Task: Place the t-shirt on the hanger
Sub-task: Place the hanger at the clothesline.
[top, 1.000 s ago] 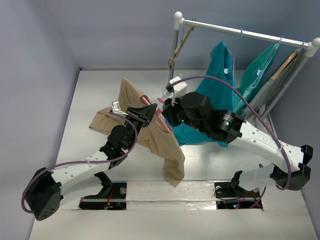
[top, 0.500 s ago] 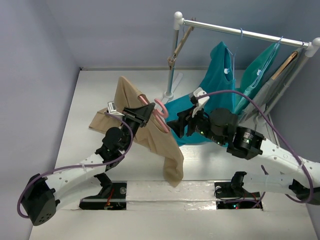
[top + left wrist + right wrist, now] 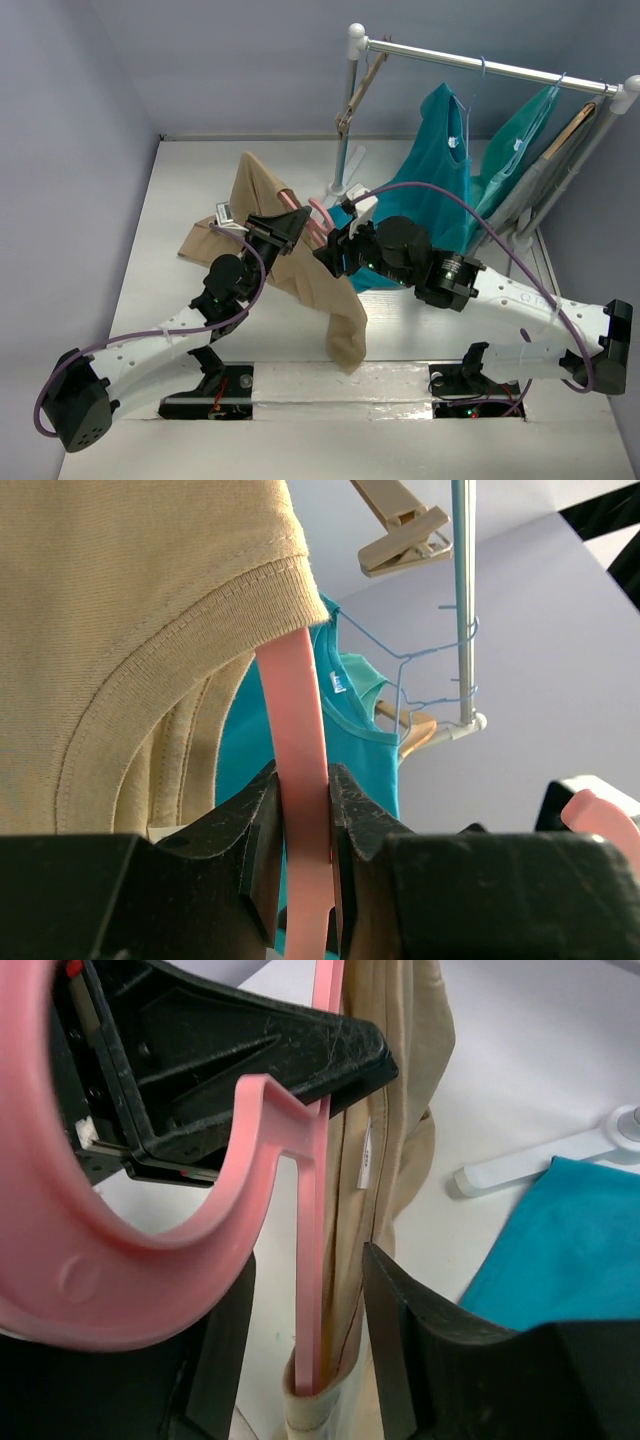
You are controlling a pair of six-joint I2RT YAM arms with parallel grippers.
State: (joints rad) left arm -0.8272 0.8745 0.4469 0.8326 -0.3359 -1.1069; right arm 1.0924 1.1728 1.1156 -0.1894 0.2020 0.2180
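Left wrist view: the left fingers (image 3: 255,830) are clamped on a flat arm of the thick pink plastic hanger (image 3: 297,720), which passes under a ribbed edge of the plain tan fabric t-shirt (image 3: 120,630). Right wrist view: the right fingers (image 3: 405,1320) stand apart, straddling another pink arm without touching it. Top external view: the shirt hangs over the white tabletop (image 3: 190,170).

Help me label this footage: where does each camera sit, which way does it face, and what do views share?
Top: above and behind, looking down at the table; left claw and right claw show.
Left wrist: along the left claw, clamped on the hanger, toward the rack.
Right wrist: past the open right claw, toward the t-shirt.
Shared: hanger, t-shirt.
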